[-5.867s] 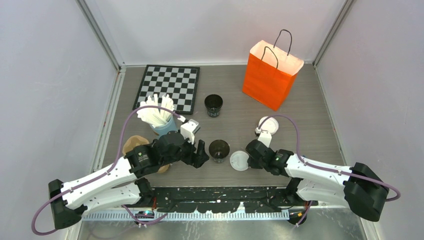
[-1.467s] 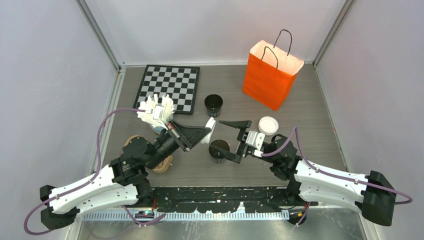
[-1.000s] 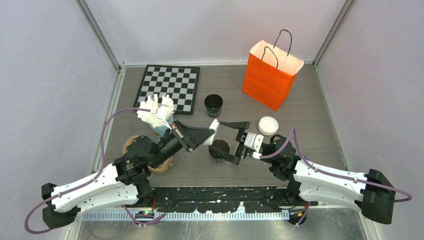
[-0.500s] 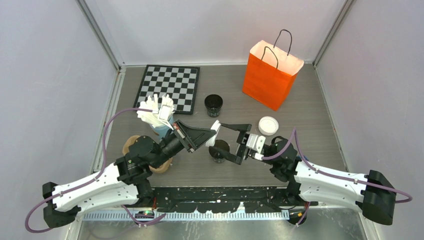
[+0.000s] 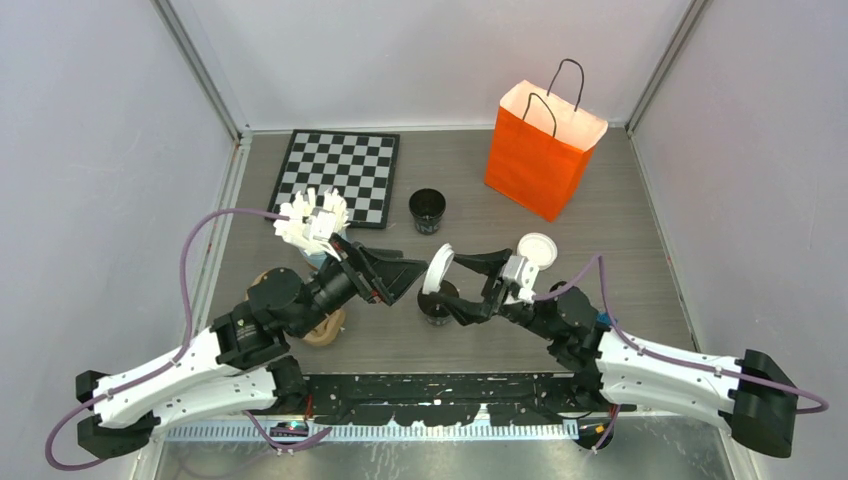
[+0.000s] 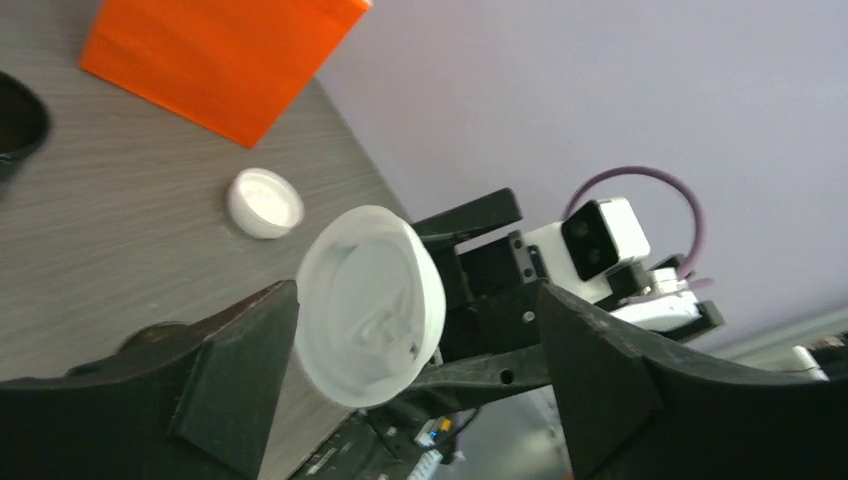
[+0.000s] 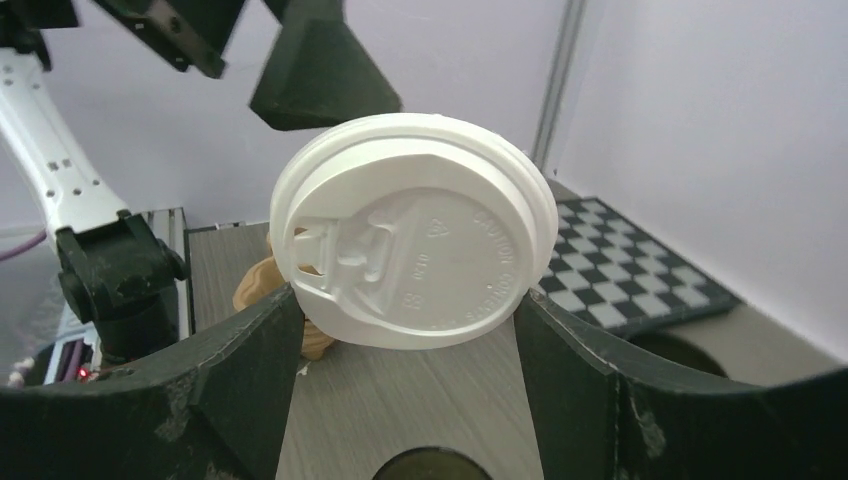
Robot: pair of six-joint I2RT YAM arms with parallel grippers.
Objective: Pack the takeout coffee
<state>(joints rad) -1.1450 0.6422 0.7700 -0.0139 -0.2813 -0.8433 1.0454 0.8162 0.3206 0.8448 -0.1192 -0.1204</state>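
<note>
Capping the coffee: a white plastic lid [image 7: 410,245] stands on edge in mid-air, pinched across its rim by the right gripper [image 5: 452,283] well above the open black paper cup [image 5: 438,302] near the middle of the table [image 5: 620,270]. The left gripper [image 5: 412,280], at the lid's 9 o'clock, has its jaws spread wide and grips nothing. My job from here, as I judge it, is to roll the right wrist until the lid lies flat with its hollow side down, centre it over the cup's mouth, then press evenly so the rim snaps on all round. The light cup may skid or tip, so I would bring the free left jaws in to brace its wall. The lid is thin, glossy moulded plastic with a raised rim, a sip tab and embossed lettering. The cup is matte black paper, round, with pale print. A second black cup [image 5: 428,211] waits uncapped at 12 o'clock, a spare lid [image 5: 537,250] lies at 2 o'clock, and the crisp orange paper bag [image 5: 540,155] stands open beyond.
</note>
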